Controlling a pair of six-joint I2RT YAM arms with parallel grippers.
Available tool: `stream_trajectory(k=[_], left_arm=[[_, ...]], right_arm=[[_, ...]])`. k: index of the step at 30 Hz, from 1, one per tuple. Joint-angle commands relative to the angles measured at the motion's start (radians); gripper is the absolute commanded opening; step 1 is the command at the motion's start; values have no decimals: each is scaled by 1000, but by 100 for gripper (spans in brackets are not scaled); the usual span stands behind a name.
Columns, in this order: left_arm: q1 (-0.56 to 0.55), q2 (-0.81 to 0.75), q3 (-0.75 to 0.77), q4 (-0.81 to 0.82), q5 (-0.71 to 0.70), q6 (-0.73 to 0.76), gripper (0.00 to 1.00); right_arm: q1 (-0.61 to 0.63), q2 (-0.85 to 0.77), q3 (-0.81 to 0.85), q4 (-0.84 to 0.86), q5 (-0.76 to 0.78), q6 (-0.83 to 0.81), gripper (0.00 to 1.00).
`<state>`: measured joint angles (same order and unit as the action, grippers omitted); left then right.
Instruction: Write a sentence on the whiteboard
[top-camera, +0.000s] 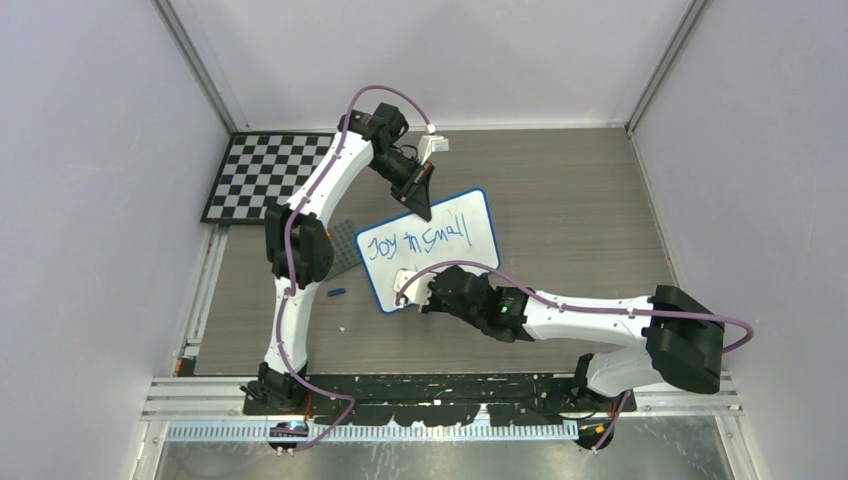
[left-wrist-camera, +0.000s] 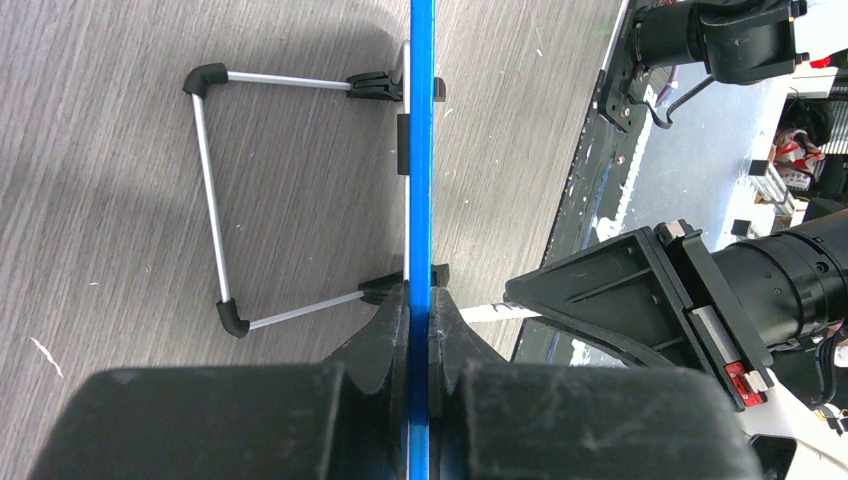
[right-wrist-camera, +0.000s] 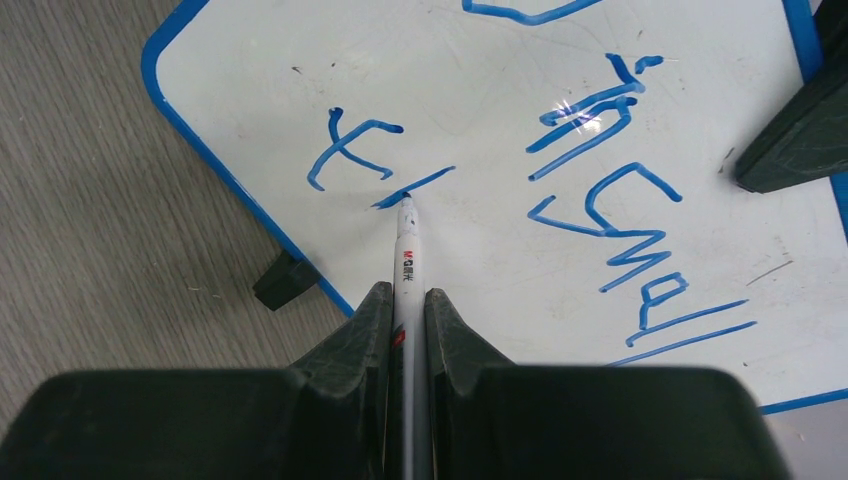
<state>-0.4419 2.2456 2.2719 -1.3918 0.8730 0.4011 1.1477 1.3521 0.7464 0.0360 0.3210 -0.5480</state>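
**Step in hand:** start of the second line of the sentence (top-camera: 420, 240).

- The right gripper (right-wrist-camera: 405, 300) has its fingers narrow and clamped on the marker (right-wrist-camera: 407, 255). The tip is at the low end of a short slanted stroke, just beside a finished "t".
- The left gripper (left-wrist-camera: 420, 300) is pinched tight on the whiteboard (right-wrist-camera: 440, 90) at its blue top edge.

**To do it well:**
- Press lightly and evenly so the board does not rock on its wire stand (left-wrist-camera: 210, 190).
- Use short strokes and lift cleanly between letters.
- Hold the letter size down, since little room is left toward the near edge.
- Leave the left pinch closed throughout.

**Board:**
- It sits mid-table between the arms, turned askew and propped on the stand; how steeply it leans I cannot tell.
- The face is white, with a rounded blue frame and a black foot (right-wrist-camera: 285, 280).
- The first line reads "Joy in Small" in uneven blue, with a few grey scuffs nearby.
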Motion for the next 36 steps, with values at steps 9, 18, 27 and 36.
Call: stream_trajectory(k=[9,18,27,36], left_arm=[[-63,49,-55,-57,-76,7,0],[-64,55,-49,-59,-75,5,0],[-63,52,-55,-58,-75,5,0],[-66,50,-54,-58,-77,2,0]], right_arm=[[-35,-52,0,33,65,-1,0],[-34,-52,-24,-28,-32,13,0],[-22,-35,-15,-98,-61,3,0],[-25,-144,16,-140,-35,20,0]])
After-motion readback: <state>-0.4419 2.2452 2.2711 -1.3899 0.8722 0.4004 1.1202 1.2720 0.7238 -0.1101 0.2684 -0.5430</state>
